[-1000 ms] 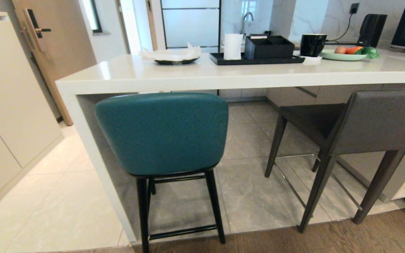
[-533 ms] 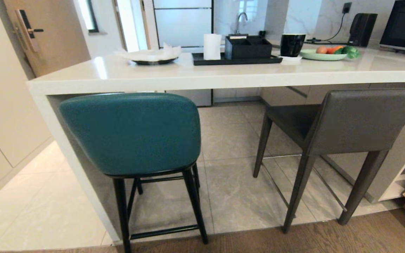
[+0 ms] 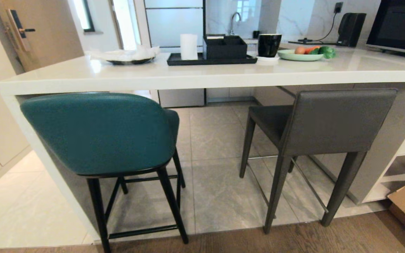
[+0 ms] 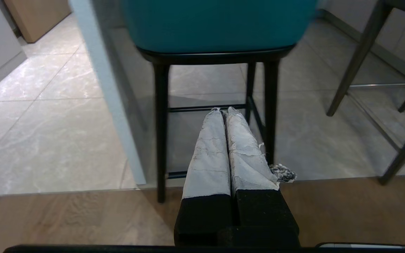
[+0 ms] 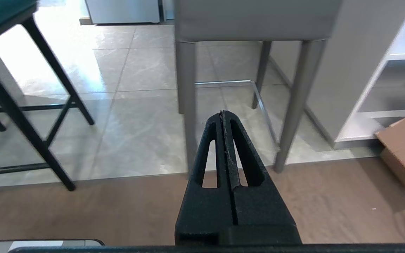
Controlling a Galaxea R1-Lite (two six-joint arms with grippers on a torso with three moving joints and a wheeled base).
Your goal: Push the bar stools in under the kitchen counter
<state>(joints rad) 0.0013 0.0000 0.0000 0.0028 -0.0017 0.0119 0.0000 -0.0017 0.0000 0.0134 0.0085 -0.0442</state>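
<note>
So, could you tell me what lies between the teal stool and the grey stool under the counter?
Nothing: between the teal stool and the grey stool the head view shows only bare grey floor tiles beneath the counter.

Head cam sits high, looks fwd and down at the near edge of the white tabletop; teal stool left, grey stool right, both close. Left wrist cam is low, behind the pressed-together left tool, facing the teal stool's legs across the floor. Right wrist cam, same height, behind the shut-tight right tool, faces the grey stool's legs. All 3 share both stools and the tile floor.
</note>
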